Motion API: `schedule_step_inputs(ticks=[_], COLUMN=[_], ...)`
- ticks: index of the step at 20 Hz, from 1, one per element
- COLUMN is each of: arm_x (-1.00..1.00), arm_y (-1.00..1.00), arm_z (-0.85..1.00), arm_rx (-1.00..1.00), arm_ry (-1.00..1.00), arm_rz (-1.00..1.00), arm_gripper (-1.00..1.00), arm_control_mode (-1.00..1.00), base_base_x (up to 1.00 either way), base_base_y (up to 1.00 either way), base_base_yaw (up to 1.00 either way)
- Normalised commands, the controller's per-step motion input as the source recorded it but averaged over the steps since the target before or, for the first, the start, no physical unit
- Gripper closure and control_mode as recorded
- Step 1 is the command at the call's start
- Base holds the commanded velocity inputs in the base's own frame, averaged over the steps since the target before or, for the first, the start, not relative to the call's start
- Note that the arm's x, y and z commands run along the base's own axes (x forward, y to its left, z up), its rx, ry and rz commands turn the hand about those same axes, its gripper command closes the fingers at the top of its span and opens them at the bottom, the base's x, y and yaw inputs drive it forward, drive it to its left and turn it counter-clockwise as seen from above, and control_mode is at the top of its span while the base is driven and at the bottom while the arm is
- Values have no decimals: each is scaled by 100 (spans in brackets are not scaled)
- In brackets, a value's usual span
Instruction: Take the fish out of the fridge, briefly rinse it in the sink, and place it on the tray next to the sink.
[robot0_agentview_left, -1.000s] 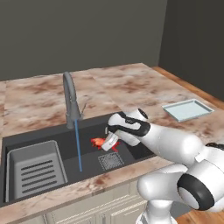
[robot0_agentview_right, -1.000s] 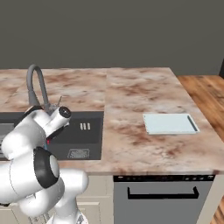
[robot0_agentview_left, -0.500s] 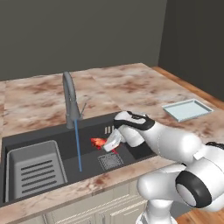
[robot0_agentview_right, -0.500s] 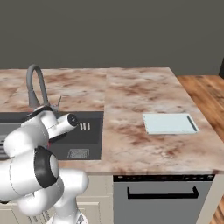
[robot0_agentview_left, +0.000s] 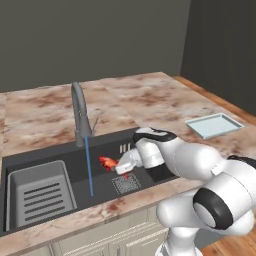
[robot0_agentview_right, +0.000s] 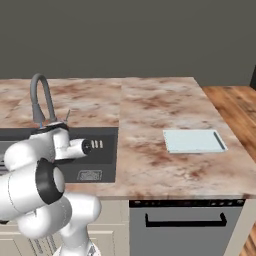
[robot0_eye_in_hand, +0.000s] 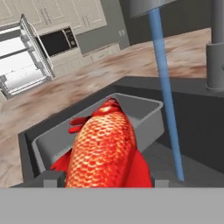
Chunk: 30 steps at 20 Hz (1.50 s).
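My gripper (robot0_agentview_left: 118, 165) is shut on the red-orange fish (robot0_agentview_left: 107, 162), holding it low inside the dark sink (robot0_agentview_left: 60, 155), just above the square drain grate (robot0_agentview_left: 125, 183). A blue water stream (robot0_agentview_left: 89, 167) runs from the grey arched tap (robot0_agentview_left: 79, 112); the fish sits a short way to its right, apart from it. In the hand view the fish (robot0_eye_in_hand: 105, 151) stretches away from between my fingertips (robot0_eye_in_hand: 50, 179), with the water stream (robot0_eye_in_hand: 166, 96) beside it. The pale blue-grey tray (robot0_agentview_left: 214, 125) lies bare on the counter to the right of the sink, also visible as the tray (robot0_agentview_right: 194, 141). The fridge (robot0_eye_in_hand: 22, 61) stands open far off.
A grey slotted basket (robot0_agentview_left: 40, 197) takes up the left part of the basin. Brown marbled stone counter (robot0_agentview_right: 150, 105) surrounds the sink, and a wooden floor (robot0_agentview_right: 235, 105) lies beyond its right end. My own arm (robot0_agentview_right: 45, 155) covers the basin's left part in the right base view.
My gripper has carried the fish leftward across the basin, closer to the water stream. The tray and basket have not moved.
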Motion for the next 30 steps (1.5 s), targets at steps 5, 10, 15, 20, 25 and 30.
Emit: schedule_step_inputs(ticks=[5, 10, 15, 20, 25, 30], arm_x=[13, 21, 4, 0, 0, 0], arm_y=[6, 7, 8, 4, 14, 13], arm_z=[0, -9, -28, -21, -23, -26], arm_rx=[1, 0, -3, -1, -5, -6], arm_ry=[0, 2, 8, 7, 9, 5], arm_rz=[0, 0, 0, 0, 0, 1], arm_gripper=[100, 100, 100, 100, 100, 100], arm_control_mode=[-100, -100, -100, -100, -100, -100], base_base_x=[0, 0, 0, 0, 0, 0], base_base_y=[0, 0, 0, 0, 0, 0], base_base_yaw=[0, 0, 0, 0, 0, 0])
